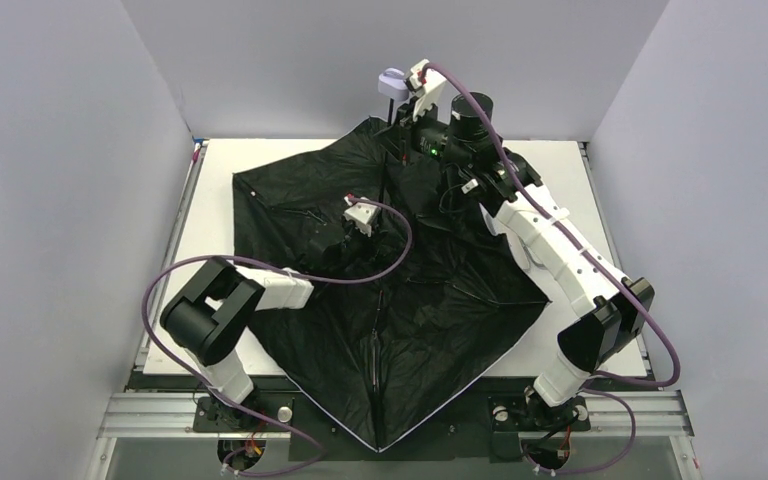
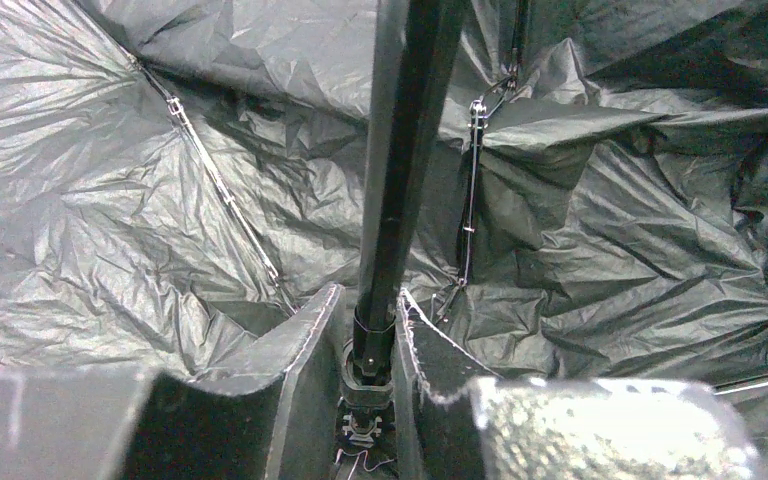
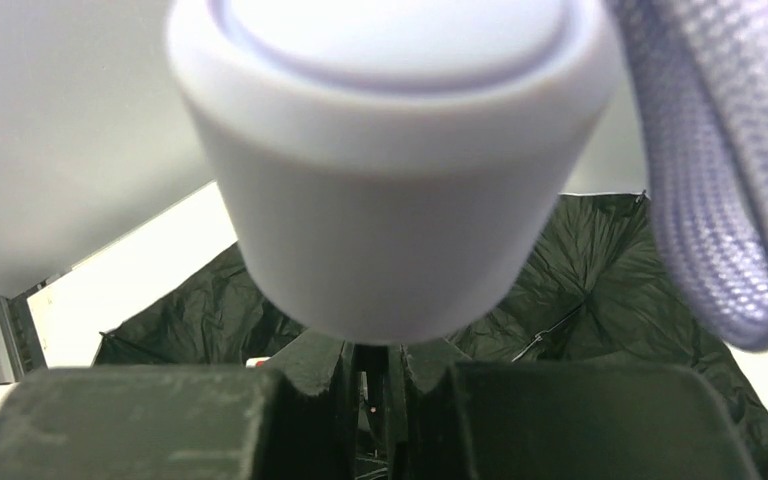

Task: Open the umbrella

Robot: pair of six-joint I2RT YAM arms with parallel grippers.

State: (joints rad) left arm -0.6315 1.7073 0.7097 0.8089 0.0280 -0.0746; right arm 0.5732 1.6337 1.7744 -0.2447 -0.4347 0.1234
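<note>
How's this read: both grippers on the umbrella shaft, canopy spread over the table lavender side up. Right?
Wrong side: the top view shows the canopy spread black inner side up. The left gripper and right gripper are both on the shaft, as you say.

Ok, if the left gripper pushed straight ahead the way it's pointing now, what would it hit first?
The left gripper is closed around the thin black umbrella shaft, which runs across its line. Going straight on, it would most likely meet the crumpled black canopy fabric first, though depth is unclear.
</note>
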